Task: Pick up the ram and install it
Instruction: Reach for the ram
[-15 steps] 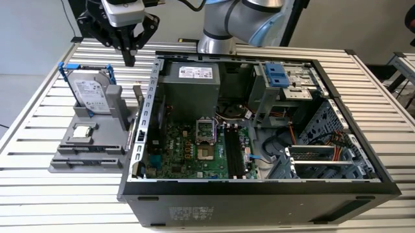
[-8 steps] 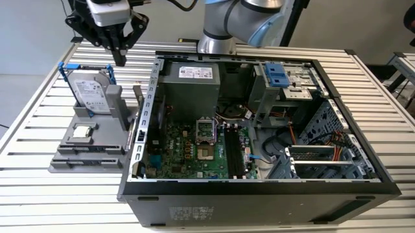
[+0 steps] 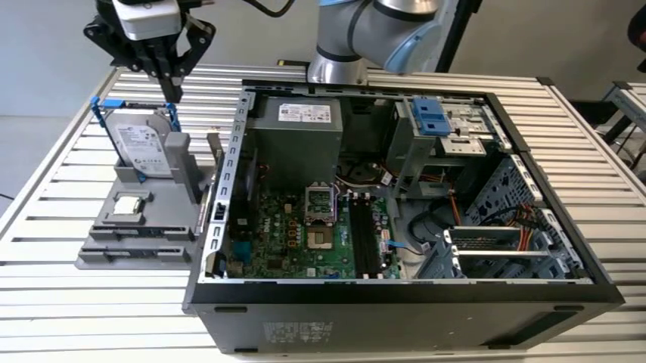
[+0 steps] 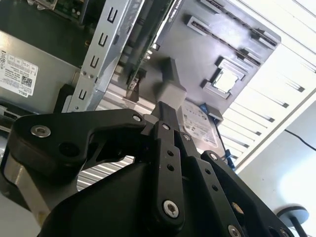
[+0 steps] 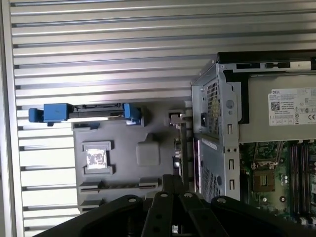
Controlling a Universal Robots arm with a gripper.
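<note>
Jaws pressed together, empty, pointing straight down beside the hard drive (image 3: 141,144)

Open black metal computer case (image 3: 404,302) on slatted metal table (image 3: 81,318). Grey plastic parts tray (image 3: 166,219) just beside case, toward exterior view's left. On tray: silver hard drive in blue frame (image 3: 141,147) upright at rear; small square silver chip (image 3: 129,206) before it; thin ram strips (image 3: 215,162) on edge in slots at front. Black gripper (image 3: 174,94) above drive's case-side corner.

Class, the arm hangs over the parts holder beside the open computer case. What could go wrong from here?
1. An expansion card stands at the grey holder's edge, close beside the case wall, so the gripper could scrape either while reaching for the ram.
2. In the exterior view the gripper sits just above the hard drive; a straight descent might strike it.
</note>
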